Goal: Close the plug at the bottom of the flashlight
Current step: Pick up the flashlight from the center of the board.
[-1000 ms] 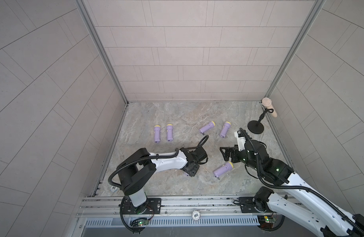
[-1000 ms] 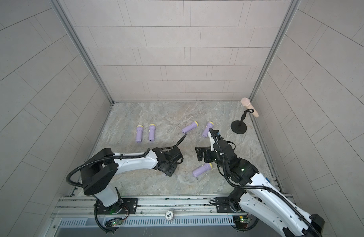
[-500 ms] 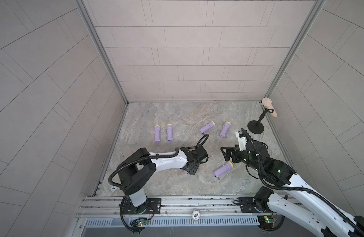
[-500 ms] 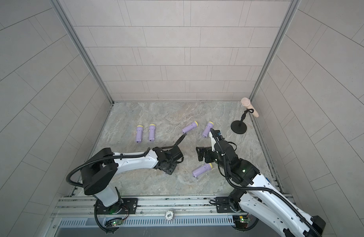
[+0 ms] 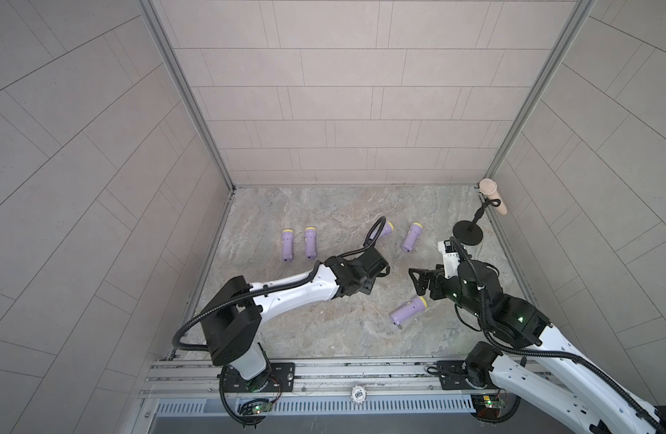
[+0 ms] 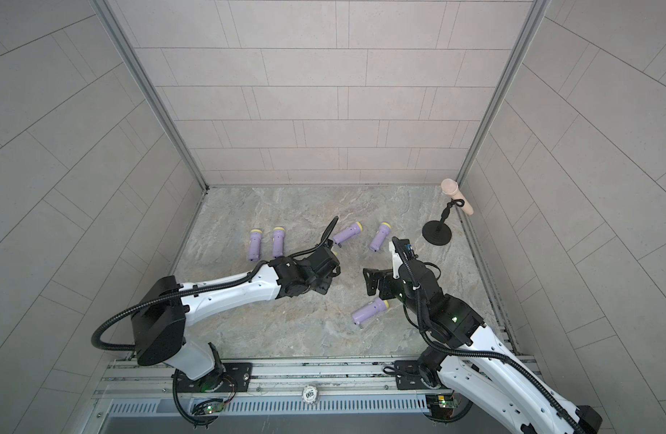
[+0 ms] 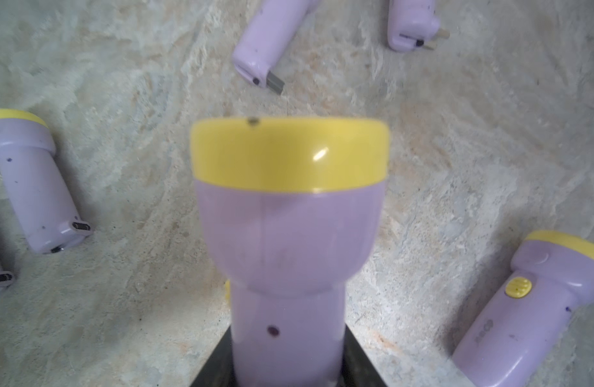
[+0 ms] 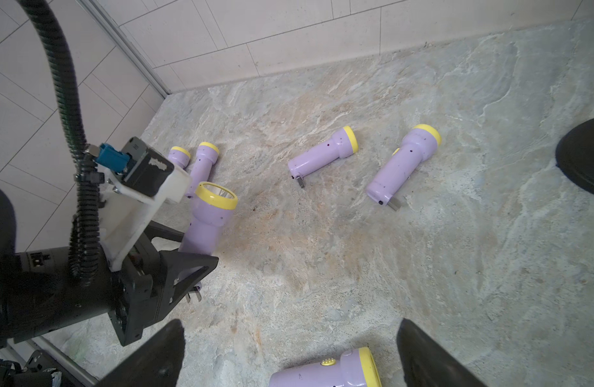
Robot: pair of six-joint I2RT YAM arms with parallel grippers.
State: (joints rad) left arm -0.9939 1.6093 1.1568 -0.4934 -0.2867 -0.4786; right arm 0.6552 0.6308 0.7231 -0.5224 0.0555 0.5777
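Note:
My left gripper (image 5: 376, 270) (image 6: 329, 274) (image 7: 287, 362) is shut on the handle of a purple flashlight (image 7: 289, 234) (image 8: 208, 217) with a yellow head, held above the floor. The top views hide most of that flashlight under the wrist. Its plug (image 8: 193, 296) shows in the right wrist view as metal prongs sticking out below the left jaws. My right gripper (image 5: 418, 282) (image 6: 371, 282) (image 8: 290, 335) stands open and empty to the right of the left one, with a gap between them. Another flashlight (image 5: 408, 310) (image 8: 322, 372) lies on the floor just below the right gripper.
Two flashlights (image 5: 287, 245) (image 5: 310, 242) lie side by side at the back left, and two more (image 5: 384, 230) (image 5: 412, 236) at the back middle with prongs out. A black round stand (image 5: 468, 233) holding a beige microphone (image 5: 491, 191) stands at the back right corner. Tiled walls close three sides.
My left gripper has shifted a little toward the back and the right with the flashlight in it. The right gripper has barely moved and stays open.

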